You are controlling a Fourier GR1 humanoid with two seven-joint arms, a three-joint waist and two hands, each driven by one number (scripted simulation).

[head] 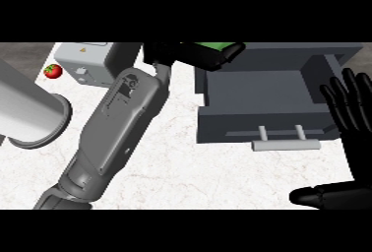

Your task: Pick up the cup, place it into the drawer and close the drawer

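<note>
Green cup [218, 51] pinched in left robot hand [174, 53] near tabletop [181, 172] far edge, just beside open drawer [254, 88]. Right robot hand [352, 113] spread, resting.

No legible text — only small orange mark on grey box [83, 61], unreadable.

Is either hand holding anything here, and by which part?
The left hand is curled round the green cup, apparently at its side, though the hold is mostly hidden. The right hand is open and holds nothing.
</note>
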